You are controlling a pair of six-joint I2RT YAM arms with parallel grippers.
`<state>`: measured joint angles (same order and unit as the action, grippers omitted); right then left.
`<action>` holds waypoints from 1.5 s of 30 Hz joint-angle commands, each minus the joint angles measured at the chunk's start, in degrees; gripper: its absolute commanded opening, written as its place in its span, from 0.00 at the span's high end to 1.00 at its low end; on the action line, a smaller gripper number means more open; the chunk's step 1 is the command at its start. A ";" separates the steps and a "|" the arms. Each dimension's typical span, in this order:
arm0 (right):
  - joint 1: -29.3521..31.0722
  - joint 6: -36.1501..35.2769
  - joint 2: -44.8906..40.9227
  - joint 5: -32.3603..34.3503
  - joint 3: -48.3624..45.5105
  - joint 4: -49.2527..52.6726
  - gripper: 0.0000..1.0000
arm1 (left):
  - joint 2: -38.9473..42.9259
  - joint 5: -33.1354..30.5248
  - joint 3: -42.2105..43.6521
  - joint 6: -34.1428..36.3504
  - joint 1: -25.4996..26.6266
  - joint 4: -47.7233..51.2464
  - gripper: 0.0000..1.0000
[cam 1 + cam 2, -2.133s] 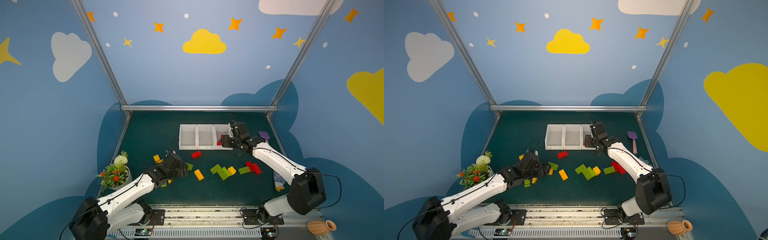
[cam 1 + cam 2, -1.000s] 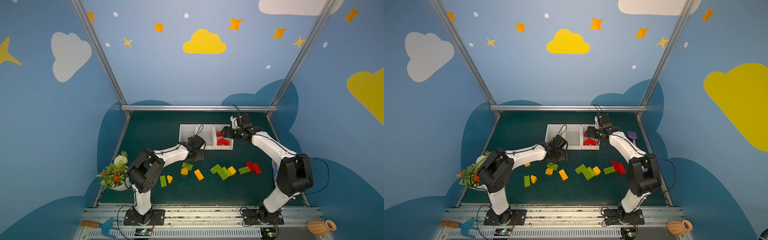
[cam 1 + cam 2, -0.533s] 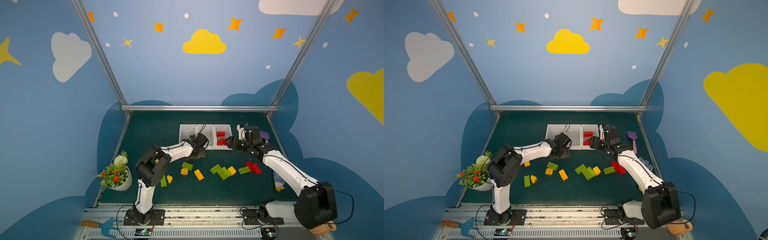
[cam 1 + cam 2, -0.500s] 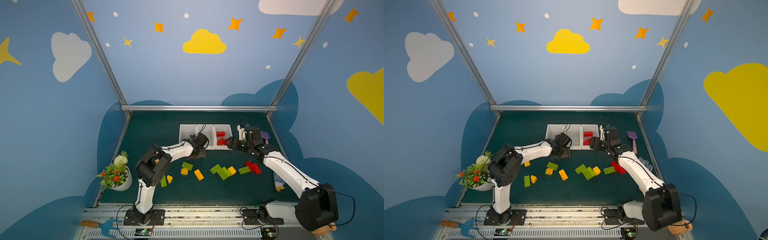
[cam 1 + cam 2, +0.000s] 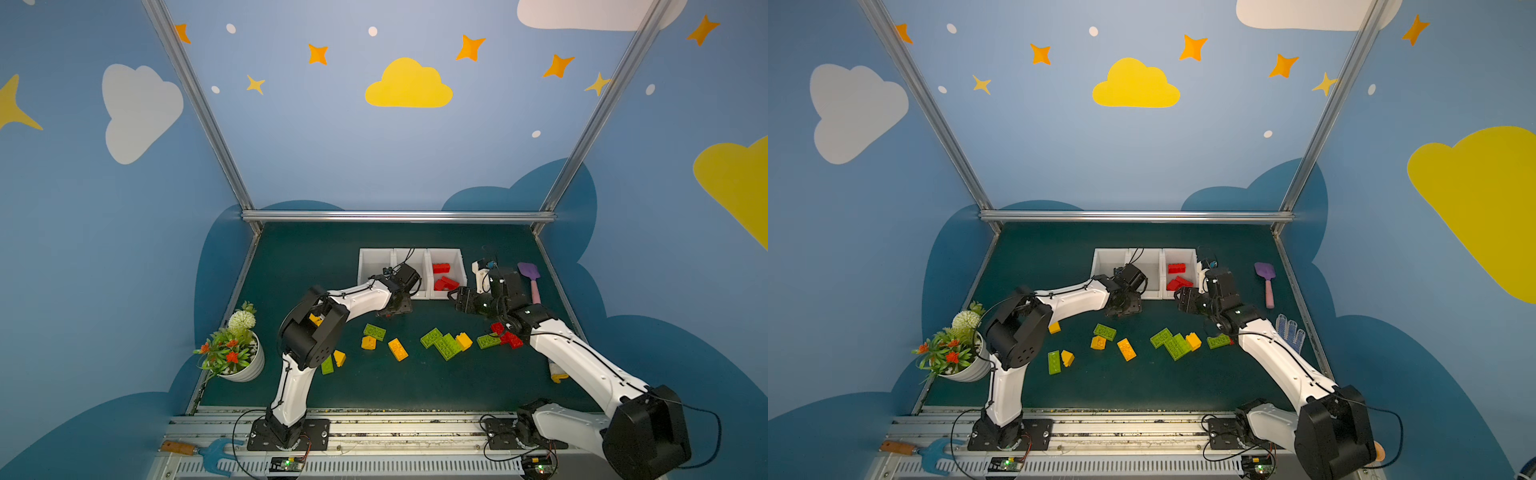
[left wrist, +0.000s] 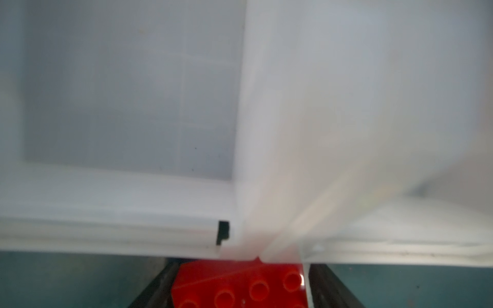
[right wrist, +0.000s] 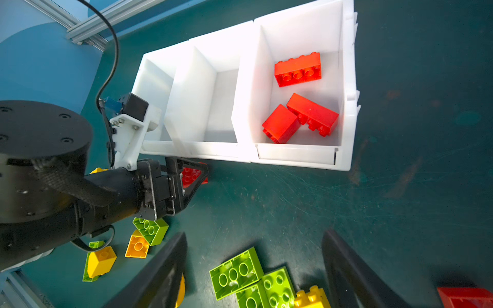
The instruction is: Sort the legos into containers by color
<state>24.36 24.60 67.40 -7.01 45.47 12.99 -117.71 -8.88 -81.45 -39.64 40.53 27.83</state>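
Three white containers (image 5: 462, 274) stand in a row at the back of the mat. The right-hand one (image 7: 293, 157) holds three red legos (image 7: 297, 70). Just in front of the row lies another red lego (image 7: 190, 174), and my left gripper (image 5: 392, 309) (image 6: 240, 280) is shut on it, one finger on each side. My right gripper (image 5: 457, 299) (image 7: 253, 234) hangs open and empty in front of the right container, above green legos (image 7: 236, 272). Green (image 5: 446, 345), yellow (image 5: 397, 349) and red legos (image 5: 509, 336) are scattered on the mat.
A potted plant (image 5: 232, 349) stands at the mat's left edge. A purple spatula (image 5: 532, 280) lies right of the containers, and a dotted glove (image 5: 1289, 330) lies by the right rail. A metal frame bar (image 5: 395, 216) runs along the back.
My left gripper's jaws have narrowed around the red lego in front of the containers. My right gripper has drawn back from over the right container towards the mat.
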 commanded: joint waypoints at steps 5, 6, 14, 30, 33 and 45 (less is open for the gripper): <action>1.13 0.62 -2.13 -0.16 -0.80 -2.23 0.23 | -3.20 -2.26 -2.71 0.26 2.24 3.12 0.32; 1.28 0.58 -2.33 -0.03 -0.91 -2.19 0.23 | -3.31 -2.40 -2.73 0.18 2.28 3.18 0.35; 1.46 2.26 -5.81 1.40 -2.23 -3.10 0.23 | -1.29 -3.50 -2.73 0.87 2.91 4.15 0.47; 1.63 5.72 -17.27 5.96 -13.89 1.30 0.22 | 7.16 -0.73 -6.16 5.92 3.94 5.59 0.48; 1.60 5.66 -18.21 5.60 -15.08 4.09 0.22 | 5.55 0.04 -11.02 7.34 4.00 7.21 0.48; 1.66 6.50 -24.94 4.06 -19.11 6.42 0.22 | -8.02 4.01 -36.25 11.17 4.11 12.83 0.48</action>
<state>25.71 30.79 43.27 -2.20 27.18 18.11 -122.37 -6.28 -112.84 -30.59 44.49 36.93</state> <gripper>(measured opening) 0.782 0.619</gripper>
